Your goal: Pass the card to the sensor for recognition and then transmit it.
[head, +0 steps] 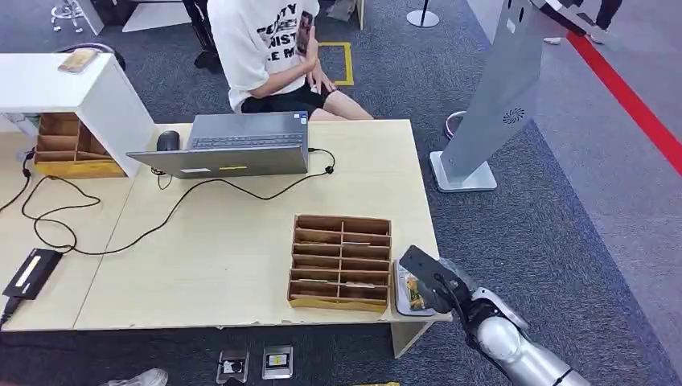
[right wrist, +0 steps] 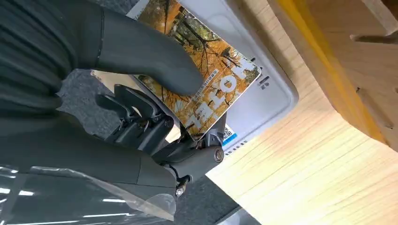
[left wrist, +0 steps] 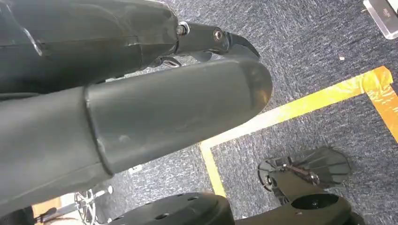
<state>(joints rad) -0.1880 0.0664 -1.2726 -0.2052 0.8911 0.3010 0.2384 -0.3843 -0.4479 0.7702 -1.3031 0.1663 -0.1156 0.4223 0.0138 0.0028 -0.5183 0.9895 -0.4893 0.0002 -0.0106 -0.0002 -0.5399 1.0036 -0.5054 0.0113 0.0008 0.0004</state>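
My right hand point(head: 432, 276) hovers at the table's front right corner and holds an orange autumn-leaf card point(head: 413, 291). In the right wrist view the thick thumb point(right wrist: 150, 51) presses on the card point(right wrist: 206, 70) from above while darker fingers point(right wrist: 155, 126) support it from beneath. The card lies flat just over a light grey sensor pad point(right wrist: 277, 98), which sits on the wood table point(right wrist: 319, 164) beside the wooden box. That sensor point(head: 400, 299) peeks out beside the hand in the head view. My left hand point(left wrist: 178, 98) hangs over the carpet with nothing in it, thumb and finger extended.
A wooden compartment box point(head: 342, 261) stands just left of the sensor. Farther back are a laptop point(head: 233, 145), a mouse point(head: 167, 141), a trailing black cable point(head: 121, 237) and a seated person point(head: 269, 48). A grey kiosk stand point(head: 490, 104) rises right of the table.
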